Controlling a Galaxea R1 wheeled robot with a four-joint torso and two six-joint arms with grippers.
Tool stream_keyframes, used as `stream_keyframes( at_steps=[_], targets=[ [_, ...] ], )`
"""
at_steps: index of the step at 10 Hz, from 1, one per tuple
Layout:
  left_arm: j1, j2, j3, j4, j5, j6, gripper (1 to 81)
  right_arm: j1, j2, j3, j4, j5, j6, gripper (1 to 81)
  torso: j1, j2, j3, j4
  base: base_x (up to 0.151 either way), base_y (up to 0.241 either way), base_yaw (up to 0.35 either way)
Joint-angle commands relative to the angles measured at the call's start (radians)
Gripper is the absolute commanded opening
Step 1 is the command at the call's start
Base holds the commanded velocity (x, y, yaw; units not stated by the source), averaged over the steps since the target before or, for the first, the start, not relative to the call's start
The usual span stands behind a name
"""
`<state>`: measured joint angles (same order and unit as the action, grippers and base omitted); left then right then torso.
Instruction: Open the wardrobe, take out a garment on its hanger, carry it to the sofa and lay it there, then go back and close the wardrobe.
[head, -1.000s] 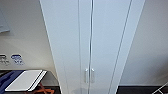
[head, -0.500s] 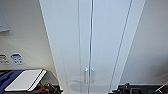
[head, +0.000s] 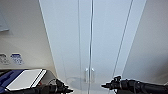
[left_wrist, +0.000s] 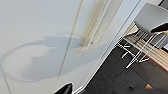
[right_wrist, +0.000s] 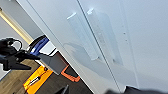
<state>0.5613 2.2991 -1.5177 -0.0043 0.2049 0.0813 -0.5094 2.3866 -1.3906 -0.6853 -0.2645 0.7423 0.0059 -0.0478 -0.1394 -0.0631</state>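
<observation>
The wardrobe (head: 67, 42) stands tall and white straight ahead, both doors shut. Its two small white handles (head: 89, 75) sit at the middle seam. The garment and its hanger are hidden behind the doors. My left gripper (head: 68, 90) reaches in low, left of the handles and a little below them. My right gripper (head: 103, 86) is low on the right, a short way from the right handle and pointing at it. The right wrist view has both handles (right_wrist: 100, 35) close up. In the left wrist view the door (left_wrist: 37, 37) and a handle (left_wrist: 92, 25) show edge-on.
A white-and-blue box-like object stands at the left, close to the wardrobe's side. An orange object (right_wrist: 37, 77) lies on the floor beside it. Plain walls flank the wardrobe.
The whole head picture has hardly changed, with the handles at about the same height. Both arms now show more clearly at the bottom, nearer the handles.
</observation>
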Motion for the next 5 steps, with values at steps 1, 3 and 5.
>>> stream_keyframes(
  at_steps=[1,3,5],
  targets=[
    [-0.185,0.037,-0.048,-0.017,0.042,-0.002,81.1,0.195,0.009,-0.025,0.027,-0.036,0.009,81.1,0.0,0.0,0.0,0.0,0.0,0.0,0.0],
    [-0.203,0.099,-0.102,-0.019,0.071,-0.023,81.1,0.228,0.028,-0.031,0.036,-0.036,0.009,81.1,0.001,0.001,0.0,0.0,0.0,0.0,0.0],
    [-0.204,0.149,-0.133,-0.019,0.048,-0.026,81.1,0.237,0.056,-0.054,0.035,-0.035,0.009,81.1,0.001,0.001,-0.001,0.0,0.0,0.0,0.0]
  ],
)
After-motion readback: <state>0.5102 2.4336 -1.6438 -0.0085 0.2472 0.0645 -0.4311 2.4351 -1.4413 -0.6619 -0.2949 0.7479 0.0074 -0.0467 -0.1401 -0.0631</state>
